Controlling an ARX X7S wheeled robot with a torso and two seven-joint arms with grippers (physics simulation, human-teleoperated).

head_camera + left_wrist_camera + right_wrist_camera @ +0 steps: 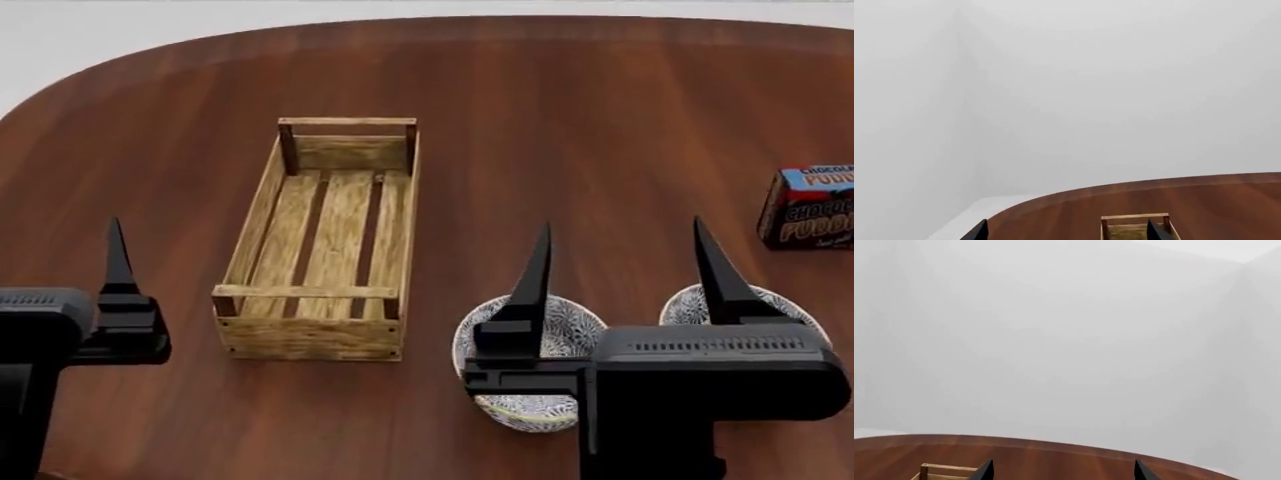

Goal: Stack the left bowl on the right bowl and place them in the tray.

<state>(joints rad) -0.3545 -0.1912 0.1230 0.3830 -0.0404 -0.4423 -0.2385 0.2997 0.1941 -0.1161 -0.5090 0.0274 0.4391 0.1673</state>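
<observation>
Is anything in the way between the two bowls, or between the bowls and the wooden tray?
Nothing visible blocks either path. The left bowl and right bowl sit side by side with bare table between them. The tray lies just beside the left bowl. The pudding box sits off to the far side.

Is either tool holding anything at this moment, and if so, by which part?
Nothing is held. The right tool is open above the two bowls, and the left tool is open with nothing between its fingers.
</observation>
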